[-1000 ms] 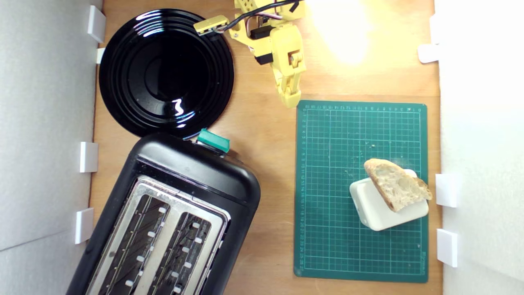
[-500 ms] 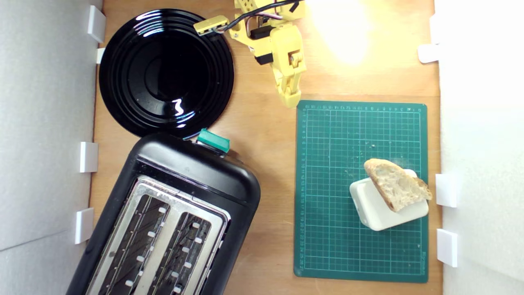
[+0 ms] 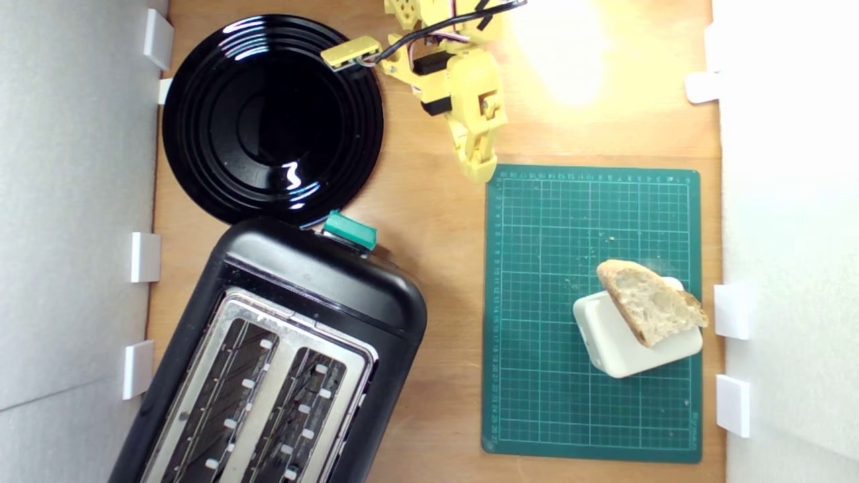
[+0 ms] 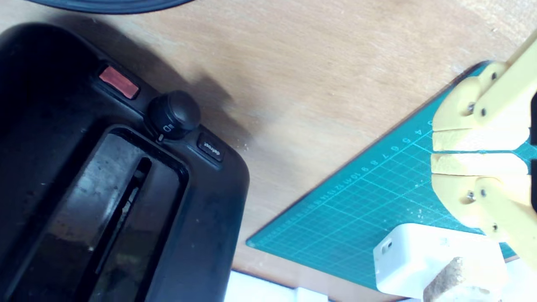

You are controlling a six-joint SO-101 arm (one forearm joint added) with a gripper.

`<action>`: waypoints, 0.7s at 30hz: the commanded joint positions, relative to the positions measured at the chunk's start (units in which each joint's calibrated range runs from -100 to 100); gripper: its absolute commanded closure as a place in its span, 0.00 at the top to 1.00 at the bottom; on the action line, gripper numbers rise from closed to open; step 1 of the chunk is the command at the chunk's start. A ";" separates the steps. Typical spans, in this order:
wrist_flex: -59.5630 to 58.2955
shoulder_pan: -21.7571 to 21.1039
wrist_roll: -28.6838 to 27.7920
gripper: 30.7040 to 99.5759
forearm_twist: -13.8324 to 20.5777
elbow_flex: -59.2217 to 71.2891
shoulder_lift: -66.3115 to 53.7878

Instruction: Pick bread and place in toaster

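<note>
The bread (image 3: 649, 302), a half-oval slice with pale crumb and brown crust, lies on top of a cream plastic box (image 3: 627, 339) at the exterior view's right. The wrist view catches only a corner of the bread (image 4: 455, 281) above that box (image 4: 423, 258). The black toaster (image 3: 282, 355) with its silver top plate and teal lever knob (image 3: 349, 231) stands at the lower left of the exterior view; the wrist view shows the toaster (image 4: 105, 176) by one slot and its dial. My yellow gripper (image 3: 480, 168) hangs shut and holding nothing at the mat's far corner, well away from the bread. In the wrist view the gripper (image 4: 436, 152) has its jaws pressed together.
A green cutting mat (image 3: 590, 201) lies under the box. A round glossy black plate (image 3: 272, 117) sits beside the arm, behind the toaster. White blocks (image 3: 731, 312) line both sides of the wooden table (image 3: 436, 235). The grey side panel (image 3: 67, 201) is at the left.
The arm has swung slightly toward the exterior view's right and a little nearer the mat. The bread, box and toaster have not moved.
</note>
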 commanded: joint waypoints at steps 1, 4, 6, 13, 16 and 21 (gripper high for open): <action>-5.56 -2.61 0.29 0.17 -0.79 -0.60 2.86; -10.08 -3.34 0.44 0.17 -2.79 -0.51 6.93; -13.92 -3.42 0.60 0.17 -4.06 -0.51 10.85; -27.57 -7.69 0.44 0.17 -4.96 -0.60 23.82; -33.54 -10.11 0.34 0.17 -4.96 -0.51 28.48; -39.17 -11.88 0.29 0.17 -4.96 -0.42 33.89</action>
